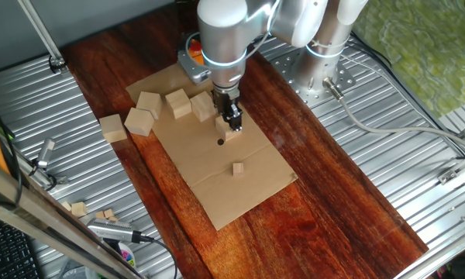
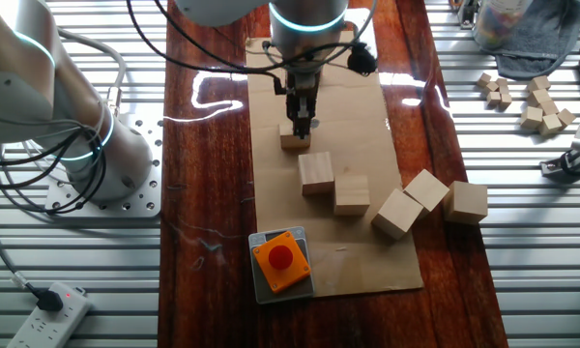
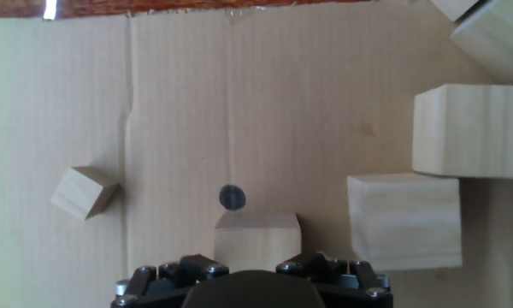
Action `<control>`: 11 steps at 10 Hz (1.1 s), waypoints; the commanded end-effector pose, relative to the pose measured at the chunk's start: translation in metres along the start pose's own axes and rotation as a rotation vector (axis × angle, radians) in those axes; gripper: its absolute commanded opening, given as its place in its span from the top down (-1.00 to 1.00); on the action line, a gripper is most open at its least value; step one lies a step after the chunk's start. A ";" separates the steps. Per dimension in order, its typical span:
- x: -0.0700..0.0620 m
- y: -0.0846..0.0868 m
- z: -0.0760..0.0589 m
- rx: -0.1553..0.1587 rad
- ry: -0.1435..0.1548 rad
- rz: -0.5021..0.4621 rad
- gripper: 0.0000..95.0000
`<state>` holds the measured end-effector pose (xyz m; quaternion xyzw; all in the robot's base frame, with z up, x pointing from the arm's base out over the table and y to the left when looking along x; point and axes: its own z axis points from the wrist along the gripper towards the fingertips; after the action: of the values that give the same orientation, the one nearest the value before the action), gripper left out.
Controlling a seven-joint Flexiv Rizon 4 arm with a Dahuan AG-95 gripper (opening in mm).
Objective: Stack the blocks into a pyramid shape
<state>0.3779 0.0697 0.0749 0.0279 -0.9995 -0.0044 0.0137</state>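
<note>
Gripper [image 2: 299, 124] lowered over the cardboard sheet [image 2: 367, 106], with one pale wooden block [image 2: 294, 138] directly beneath its fingertips; in the hand view this block [image 3: 257, 240] sits centred between the two finger bases at the near edge, just below a dark spot [image 3: 232, 198] on the cardboard. The jaws stand about a block's width apart; whether they press on the block cannot be told. Five more blocks lie on the sheet and beside it, in a loose row [image 2: 396, 200] in the other fixed view. The hand view shows only one of them whole [image 3: 404, 222], plus a much smaller cube [image 3: 84, 192] at left. Only the other fixed view shows the orange button box [image 2: 280, 261] fully
</note>
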 end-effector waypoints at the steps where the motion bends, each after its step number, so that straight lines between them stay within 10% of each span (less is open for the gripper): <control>1: -0.003 -0.001 -0.005 -0.003 0.007 0.002 1.00; 11: -0.020 -0.071 -0.029 -0.017 0.008 -0.056 1.00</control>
<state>0.4030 -0.0004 0.1041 0.0532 -0.9983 -0.0137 0.0214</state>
